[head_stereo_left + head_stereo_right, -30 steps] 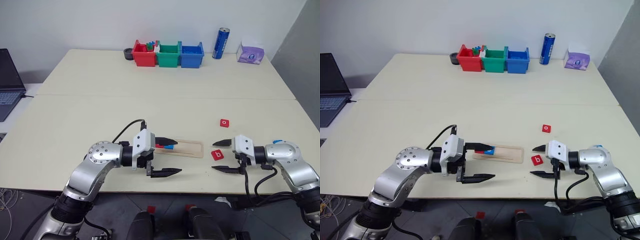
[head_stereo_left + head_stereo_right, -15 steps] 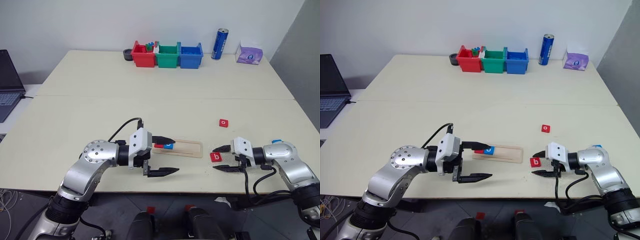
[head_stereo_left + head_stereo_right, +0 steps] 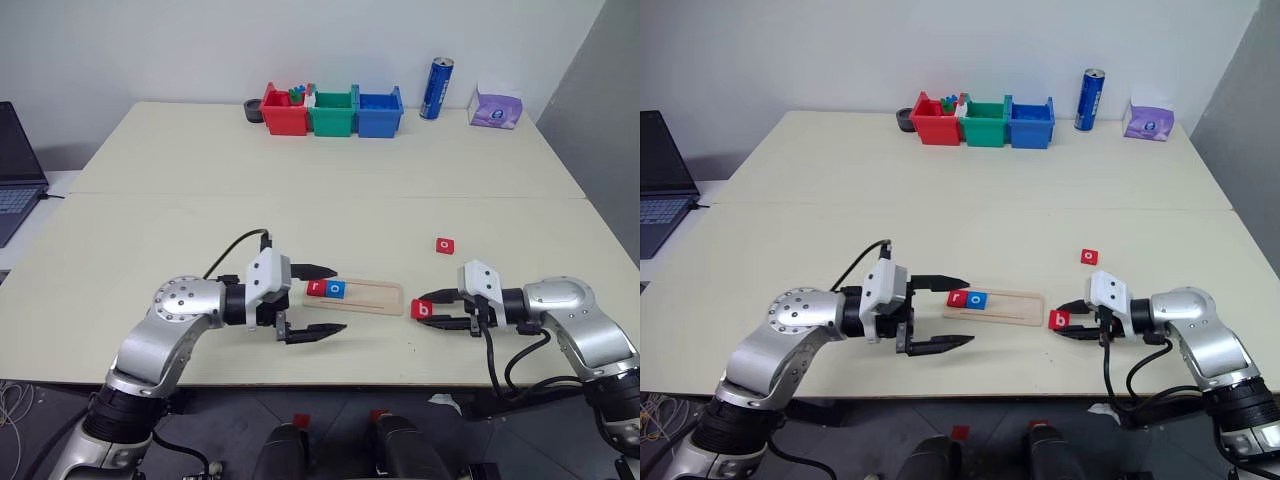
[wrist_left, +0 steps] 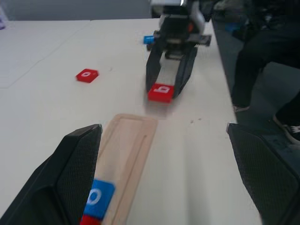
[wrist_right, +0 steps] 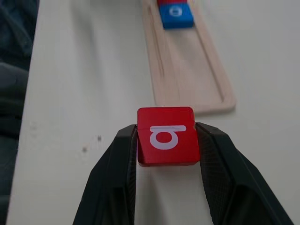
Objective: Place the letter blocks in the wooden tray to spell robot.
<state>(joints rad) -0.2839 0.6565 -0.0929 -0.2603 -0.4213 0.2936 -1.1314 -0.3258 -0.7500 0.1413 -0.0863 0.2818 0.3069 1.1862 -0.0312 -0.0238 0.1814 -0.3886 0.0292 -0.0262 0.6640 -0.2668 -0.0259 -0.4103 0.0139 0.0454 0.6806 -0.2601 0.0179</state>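
Your right gripper (image 5: 165, 140) has its two black fingers closed on the sides of the red b block (image 5: 166, 135), pinching it just off the tray's right end, at about 3 o'clock from the wooden tray (image 3: 372, 296). In the right wrist view the block sits squarely between the pads, white letter facing up.

Your left gripper (image 3: 320, 300) stands wide open with nothing in it, hovering at the tray's left end, at about 9 o'clock from the tray (one finger on the tray's far side, the other on its near side).

In the tray you have two blocks side by side at the left end: the red r block (image 3: 316, 289) first, then the blue o block (image 3: 336, 290) touching it on the right. The rest of the tray is bare wood.

A second red o block (image 3: 445, 245) lies on the table (image 3: 300, 210) at about 2 o'clock from the tray, well apart from it.
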